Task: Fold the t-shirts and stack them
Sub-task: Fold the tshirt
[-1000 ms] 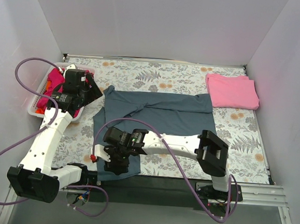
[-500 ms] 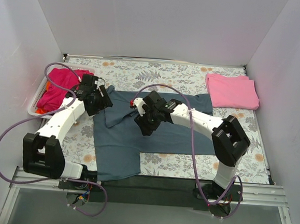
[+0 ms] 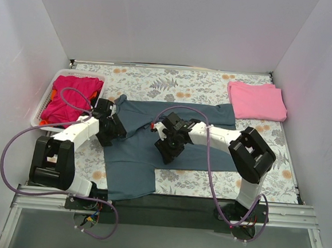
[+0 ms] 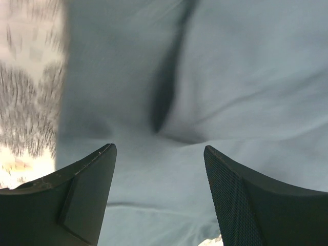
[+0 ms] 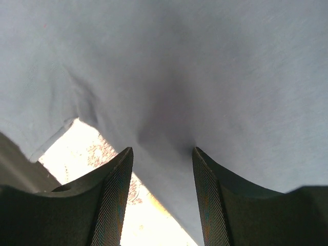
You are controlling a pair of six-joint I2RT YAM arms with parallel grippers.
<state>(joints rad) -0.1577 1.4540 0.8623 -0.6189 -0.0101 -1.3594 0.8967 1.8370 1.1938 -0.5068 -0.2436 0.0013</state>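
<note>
A dark slate blue-grey t-shirt (image 3: pixel 194 129) lies spread across the middle of the table, its body running down to the near edge at the left. My left gripper (image 3: pixel 113 133) hangs low over the shirt's left edge, open, with only blue cloth (image 4: pixel 215 92) under the gap (image 4: pixel 159 148). My right gripper (image 3: pixel 168 153) is over the shirt's near hem, open; the cloth edge (image 5: pixel 169 92) runs between its fingertips (image 5: pixel 162 149). A folded light pink t-shirt (image 3: pixel 257 101) lies at the far right. A magenta t-shirt (image 3: pixel 70 96) and a bit of orange-red cloth (image 3: pixel 52 94) sit in the basket.
The white slotted basket (image 3: pixel 38 121) stands at the far left against the wall. The floral tablecloth (image 3: pixel 266 160) shows round the shirts. White walls close in the table on three sides. Purple cables loop off both arms.
My left gripper has come from the basket down to the blue shirt's left edge. My right gripper went from the shirt's near bottom up to its middle, then back a little toward the hem.
</note>
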